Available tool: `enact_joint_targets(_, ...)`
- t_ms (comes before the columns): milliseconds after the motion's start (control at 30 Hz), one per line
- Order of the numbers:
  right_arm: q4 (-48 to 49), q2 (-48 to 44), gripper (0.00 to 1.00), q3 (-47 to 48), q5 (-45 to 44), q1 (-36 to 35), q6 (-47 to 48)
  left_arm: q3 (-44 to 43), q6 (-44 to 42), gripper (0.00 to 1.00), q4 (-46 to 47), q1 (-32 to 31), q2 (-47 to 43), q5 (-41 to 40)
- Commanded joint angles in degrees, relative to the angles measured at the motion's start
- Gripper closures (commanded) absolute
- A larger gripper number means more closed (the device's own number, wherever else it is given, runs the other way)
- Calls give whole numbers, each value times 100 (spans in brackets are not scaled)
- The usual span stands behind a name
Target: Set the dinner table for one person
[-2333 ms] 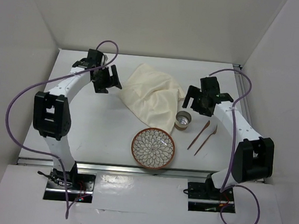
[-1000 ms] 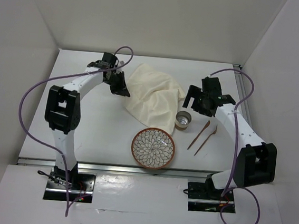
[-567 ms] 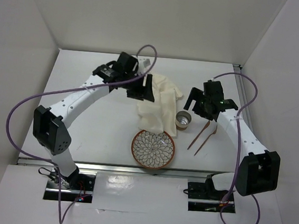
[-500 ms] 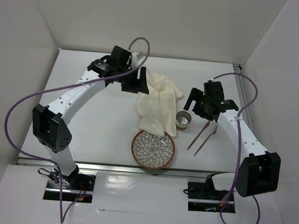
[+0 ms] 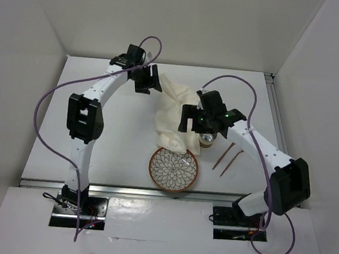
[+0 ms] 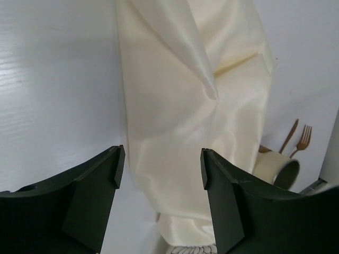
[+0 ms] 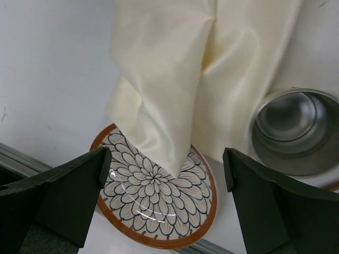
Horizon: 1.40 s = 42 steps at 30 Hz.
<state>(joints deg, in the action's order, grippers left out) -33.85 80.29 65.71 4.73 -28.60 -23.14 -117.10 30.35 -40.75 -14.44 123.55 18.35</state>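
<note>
A cream cloth (image 5: 174, 112) lies bunched in a long fold on the white dinner table (image 5: 108, 139), its lower corner draped over the far rim of a flower-patterned plate (image 5: 174, 169). My left gripper (image 5: 145, 79) hovers open at the cloth's far left end; in its wrist view the cloth (image 6: 185, 106) runs below the gripper (image 6: 161, 166), untouched. My right gripper (image 5: 197, 120) is open above the cloth and a metal-lined cup (image 5: 208, 139). Its wrist view shows that gripper (image 7: 167, 169) spread wide over the plate (image 7: 148, 206), the cloth (image 7: 175, 79) and the cup (image 7: 294, 129).
Two copper-coloured utensils (image 5: 226, 156), one a fork (image 6: 301, 142), lie right of the cup (image 6: 278, 169). A metal rail (image 5: 121, 188) runs along the table's near edge. White walls close in the table at the back and on both sides.
My left gripper dragged the cloth's left edge to the right, folding it narrower, then let go, opened and drew back left. My right arm swung left over the cup and cloth.
</note>
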Motion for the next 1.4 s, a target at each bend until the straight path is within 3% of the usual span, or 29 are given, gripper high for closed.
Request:
enact_joint_targets(0, -52, 311, 0, 328, -123, -243, -138, -672, 252, 24, 172, -24, 458, 55)
enact_joint_targets(200, 545, 382, 0, -102, 485, -348, -455, -1895, 542, 24, 313, -24, 1522, -243)
enact_joint_targets(400, 493, 259, 0, -357, 485, -418, -587, -1569, 1069, 22, 1464, -24, 1777, -121)
enact_joint_targets(533, 493, 137, 0, -463, 485, -471, -709, -2378, 1254, 22, 1403, -24, 2366, -121)
enact_joint_targets(867, 440, 144, 0, -533, 546, -471, -763, -2238, 1429, 25, 1798, -24, 2420, -112)
enact_joint_targets(933, 440, 206, 0, -481, 599, -471, -815, -2238, 1509, 36, 1947, -24, 2420, 36)
enact_joint_targets(967, 440, 267, 0, -480, 599, -523, -868, -2238, 1570, 46, 1948, -24, 2420, 89)
enact_joint_targets(1000, 440, 268, 0, -480, 651, -524, -868, -2299, 1571, 75, 2000, -24, 2420, 168)
enact_joint_targets(1067, 440, 338, 0, -480, 652, -585, -929, -2248, 1623, 100, 2053, -24, 2324, 265)
enact_joint_targets(1200, 572, 531, 0, -480, 512, -699, -1052, -1721, 1676, 100, 2238, 90, 1867, 327)
enact_joint_targets(1367, 572, 857, 5, -428, 20, -831, -1237, -1825, 1474, 100, 2080, 90, 1813, 327)
